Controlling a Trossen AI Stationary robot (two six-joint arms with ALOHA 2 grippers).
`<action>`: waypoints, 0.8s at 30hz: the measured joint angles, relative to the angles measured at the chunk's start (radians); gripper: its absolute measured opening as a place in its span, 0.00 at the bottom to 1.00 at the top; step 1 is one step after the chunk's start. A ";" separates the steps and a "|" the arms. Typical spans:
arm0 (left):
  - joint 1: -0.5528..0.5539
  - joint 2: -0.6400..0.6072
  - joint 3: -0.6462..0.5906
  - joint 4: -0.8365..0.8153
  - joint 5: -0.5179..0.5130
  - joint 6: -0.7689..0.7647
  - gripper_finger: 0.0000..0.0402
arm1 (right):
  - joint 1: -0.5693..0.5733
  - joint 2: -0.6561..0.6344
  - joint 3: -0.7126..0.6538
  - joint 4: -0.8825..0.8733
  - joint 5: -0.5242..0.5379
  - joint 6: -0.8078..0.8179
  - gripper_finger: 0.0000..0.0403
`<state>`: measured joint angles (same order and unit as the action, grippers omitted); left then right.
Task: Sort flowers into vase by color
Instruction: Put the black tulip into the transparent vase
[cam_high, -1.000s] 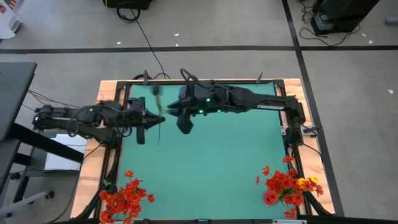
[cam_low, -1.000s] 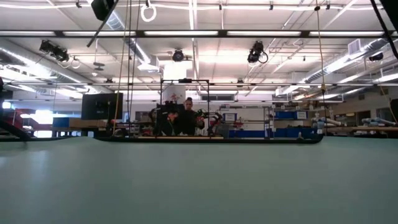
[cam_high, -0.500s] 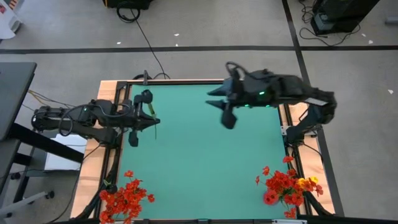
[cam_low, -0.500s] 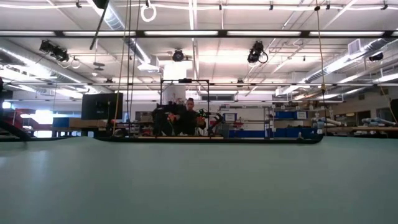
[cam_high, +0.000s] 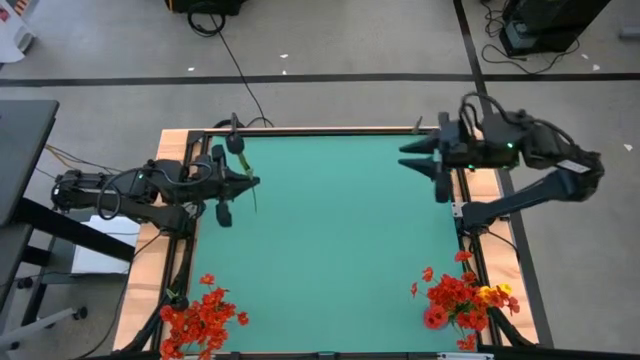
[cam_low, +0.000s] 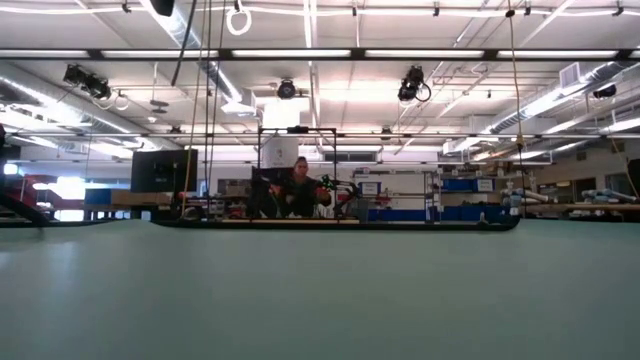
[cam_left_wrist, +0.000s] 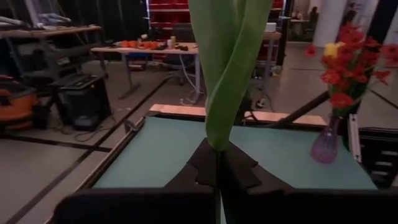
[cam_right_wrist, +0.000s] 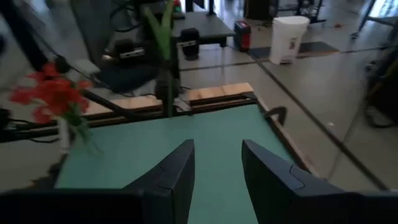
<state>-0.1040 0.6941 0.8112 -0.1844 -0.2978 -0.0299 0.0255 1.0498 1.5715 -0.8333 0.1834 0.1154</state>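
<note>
Green stem of a dark-headed flower (cam_high: 245, 180) is clamped in the left gripper (cam_high: 240, 185) above the table's far-left corner, the empty right gripper (cam_high: 437, 170) is parted, and carrying to a vase is judged next.

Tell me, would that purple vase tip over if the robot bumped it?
Probably. The purple vase looks slim with a narrow neck, and its tall red-orange flowers spread well above it, so it seems top-heavy. It likely weighs little too.

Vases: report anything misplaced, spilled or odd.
Nothing is spilled. The right vase holds red blooms mixed with a yellow flower, so it isn't sorted by color. The left vase shows only red. The left gripper holds a green stem.
</note>
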 joint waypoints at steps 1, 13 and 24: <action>0.000 0.000 0.000 0.000 -0.010 0.000 0.01 | 0.000 -0.040 -0.055 0.027 -0.018 0.012 0.35; 0.033 0.002 0.000 0.001 -0.061 0.000 0.01 | 0.000 -0.314 -0.432 0.197 -0.129 0.086 0.35; 0.040 0.002 0.000 0.000 -0.061 -0.001 0.01 | 0.000 -0.327 -0.451 0.213 -0.125 0.100 0.35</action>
<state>-0.0635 0.6956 0.8112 -0.1848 -0.3584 -0.0307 0.0256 0.7224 1.1206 -0.6205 0.0588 0.2150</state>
